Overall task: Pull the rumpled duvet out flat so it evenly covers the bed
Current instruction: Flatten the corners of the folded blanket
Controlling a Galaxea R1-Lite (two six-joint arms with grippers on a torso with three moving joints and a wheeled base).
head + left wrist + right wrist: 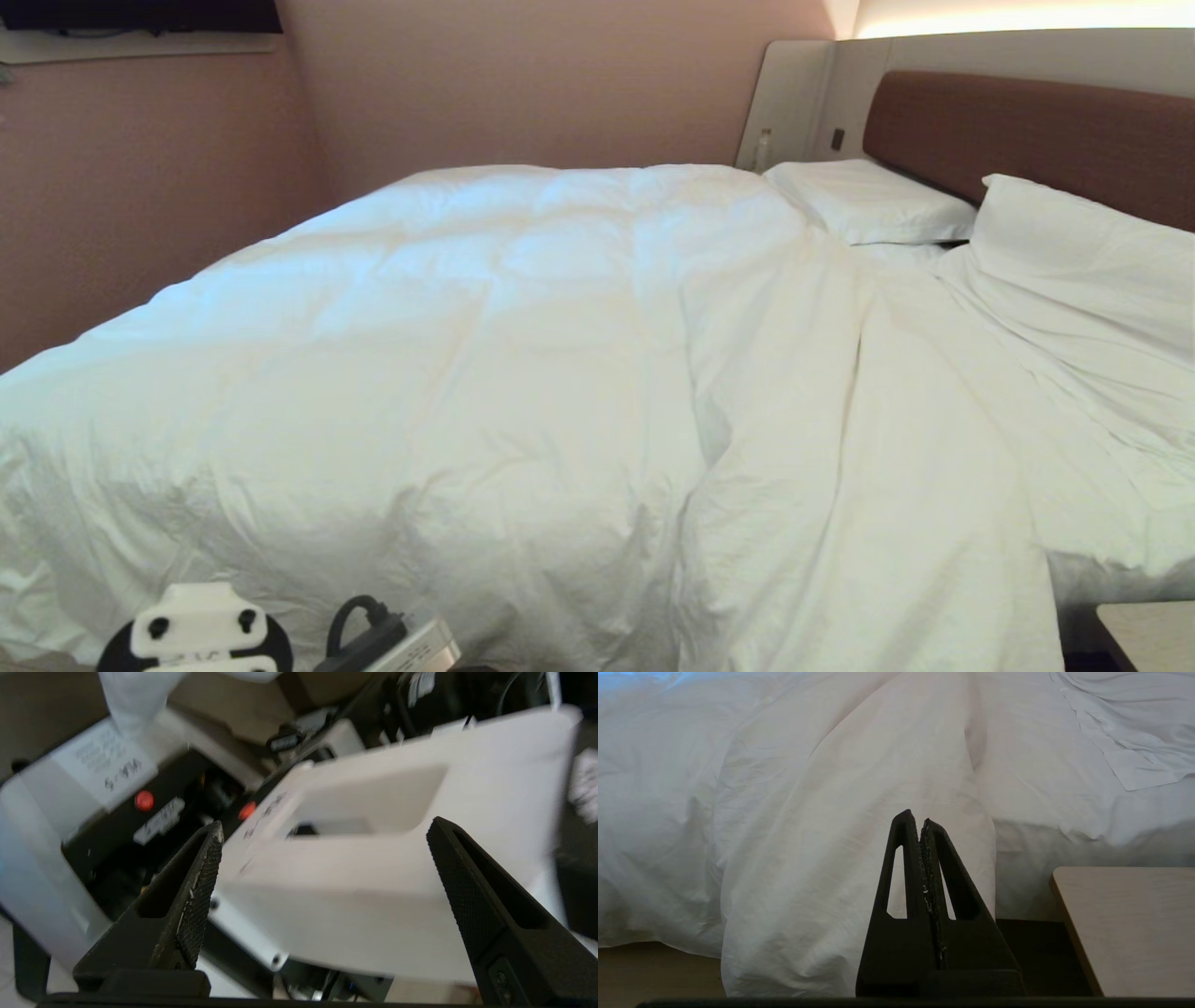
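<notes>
**Head view: duvet spread over the bed, one long fold hanging at the near edge**

Head view shows the duvet (448, 373) lying across most of the bed (1111, 569), puffy and faintly quilted, reaching the far side by the pink wall (523, 84). Right of the middle it gathers into a long ridge that runs toward the near edge and drops over it. Further right, thinner white sheet (1092, 373) lies wrinkled on the mattress. Two pillows (868, 201) sit at the head end, the nearer one leaning against the brown headboard (1027, 140). A pale bench (1153, 635) corner shows at the lower right, just beside the bed.

The left pincer (324, 851) is seen only from its own wrist camera: its two black fingers (201, 877) stand wide apart with nothing between them, pointed at the robot's own white and black body (373, 868) rather than at the bedding.

The right pincer (920, 823) hangs low in front of the bed's near side, fingers pressed together and empty, aimed at the hanging fold of duvet without touching it. The bench sits close to it on one side.
</notes>
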